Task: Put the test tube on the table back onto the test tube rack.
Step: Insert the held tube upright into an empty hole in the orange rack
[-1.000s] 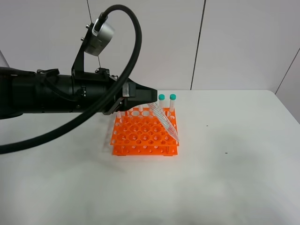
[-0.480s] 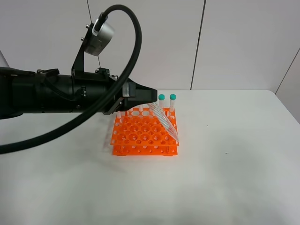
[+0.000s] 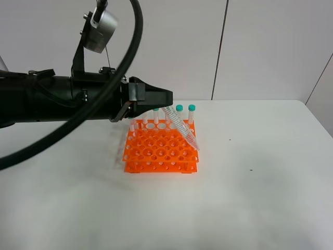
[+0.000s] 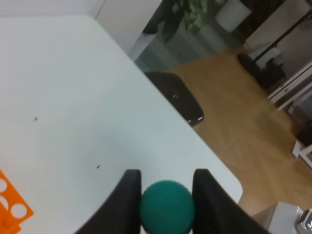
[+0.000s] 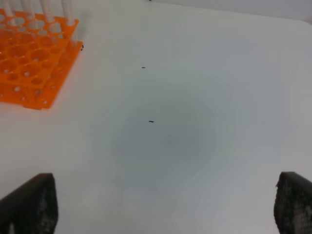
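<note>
The test tube (image 3: 182, 129) hangs tilted, its cap end in my left gripper (image 3: 167, 105) and its pointed tip low over the right side of the orange test tube rack (image 3: 156, 153). I cannot tell whether the tip touches a hole. In the left wrist view the teal cap of the test tube (image 4: 167, 207) sits clamped between the two dark fingers (image 4: 127, 197) of the left gripper (image 4: 167, 195). The right gripper (image 5: 163, 195) stands wide open over bare table (image 5: 195, 122), with the rack (image 5: 29, 63) well off to one side.
Several capped tubes (image 3: 191, 112) stand upright in the rack's back row. The white table (image 3: 260, 182) spreads wide around the rack. The thick black left arm and its cable (image 3: 62, 104) span the left of the scene. The table's edge (image 4: 195, 141) drops off to a wooden floor.
The left arm has lifted a little and its wrist camera mount swung up and left. The tube's tip has risen slightly above the rack's right side. The grip is unchanged.
</note>
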